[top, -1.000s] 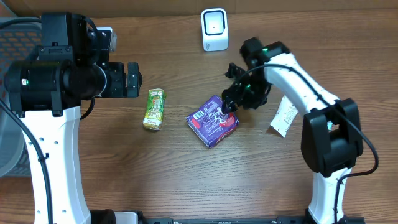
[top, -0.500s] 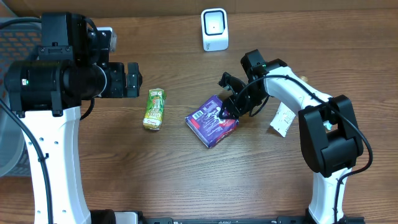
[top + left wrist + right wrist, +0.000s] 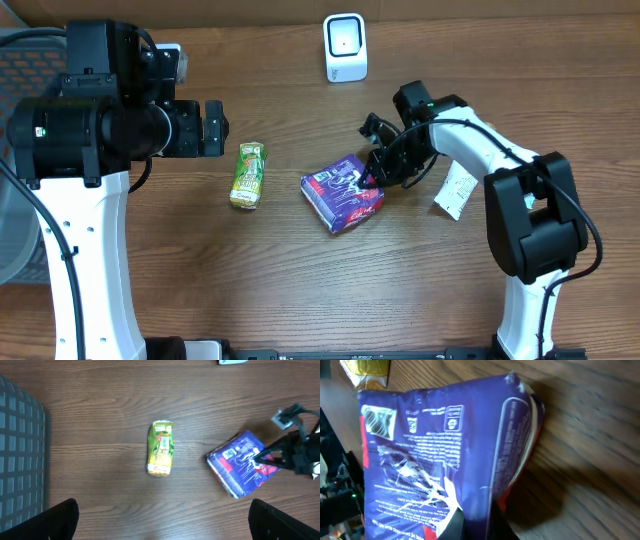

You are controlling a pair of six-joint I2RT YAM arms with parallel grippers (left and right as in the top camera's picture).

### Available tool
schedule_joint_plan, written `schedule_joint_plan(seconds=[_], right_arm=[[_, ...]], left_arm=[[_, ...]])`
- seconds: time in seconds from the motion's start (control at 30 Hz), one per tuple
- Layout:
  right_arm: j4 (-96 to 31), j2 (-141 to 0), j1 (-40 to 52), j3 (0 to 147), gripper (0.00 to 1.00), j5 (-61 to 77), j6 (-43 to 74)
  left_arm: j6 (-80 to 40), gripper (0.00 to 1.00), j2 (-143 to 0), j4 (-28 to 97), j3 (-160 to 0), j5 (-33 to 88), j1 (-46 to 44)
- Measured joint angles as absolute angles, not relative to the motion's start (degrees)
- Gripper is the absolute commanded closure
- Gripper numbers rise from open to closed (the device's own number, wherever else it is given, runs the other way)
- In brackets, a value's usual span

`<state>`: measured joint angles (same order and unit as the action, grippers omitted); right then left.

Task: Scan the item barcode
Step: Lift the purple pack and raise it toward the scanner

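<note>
The item, a purple snack packet (image 3: 340,195), lies on the wooden table right of centre. My right gripper (image 3: 372,178) is shut on the packet's right edge. In the right wrist view the packet (image 3: 435,450) fills the frame, pinched between my right gripper's (image 3: 475,521) fingers, and a barcode (image 3: 379,420) shows on its upper face. The white scanner (image 3: 345,47) stands at the table's back edge. My left gripper (image 3: 214,128) hangs open high over the left side, with nothing between its fingers (image 3: 60,520). From there the purple packet (image 3: 241,462) lies to the right.
A yellow-green packet (image 3: 248,175) lies left of the purple one and shows again in the left wrist view (image 3: 160,448). A white sachet (image 3: 457,190) lies by the right arm. A grey basket (image 3: 20,460) stands at the left edge.
My right gripper has closed from open onto the purple packet's right edge. The packet has stayed in about the same place. The left arm has not moved.
</note>
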<state>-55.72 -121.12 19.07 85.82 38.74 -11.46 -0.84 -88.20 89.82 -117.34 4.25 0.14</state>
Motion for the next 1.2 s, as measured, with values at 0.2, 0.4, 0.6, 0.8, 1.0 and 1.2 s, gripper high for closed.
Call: schedule_joint_plan(seconds=[0.2, 0.4, 0.6, 0.8, 1.0, 1.2], right_arm=[[-54.9, -111.9, 18.0, 88.0, 0.96, 38.3, -10.5], [-52.4, -97.7, 18.0, 90.2, 0.96, 32.9, -5.2], [-52.6, -91.9, 18.8, 90.3, 0.96, 19.3, 9.5], [-50.7, -91.1, 22.1, 90.3, 0.96, 7.5, 18.5], [-48.2, -90.8, 23.8, 90.3, 0.96, 4.8, 19.0], [-46.1, -90.1, 23.8, 90.5, 0.97, 2.5, 18.4]], left_arm=[[-0.8, 0.01, -88.2, 89.8, -117.3, 4.3, 0.1], [-0.8, 0.0, -88.2, 89.8, -117.3, 4.3, 0.1], [-0.8, 0.0, -88.2, 89.8, -117.3, 4.3, 0.1], [-0.8, 0.0, -88.2, 89.8, -117.3, 4.3, 0.1], [-0.8, 0.0, -88.2, 89.8, -117.3, 4.3, 0.1], [-0.8, 0.0, -88.2, 89.8, -117.3, 4.3, 0.1]])
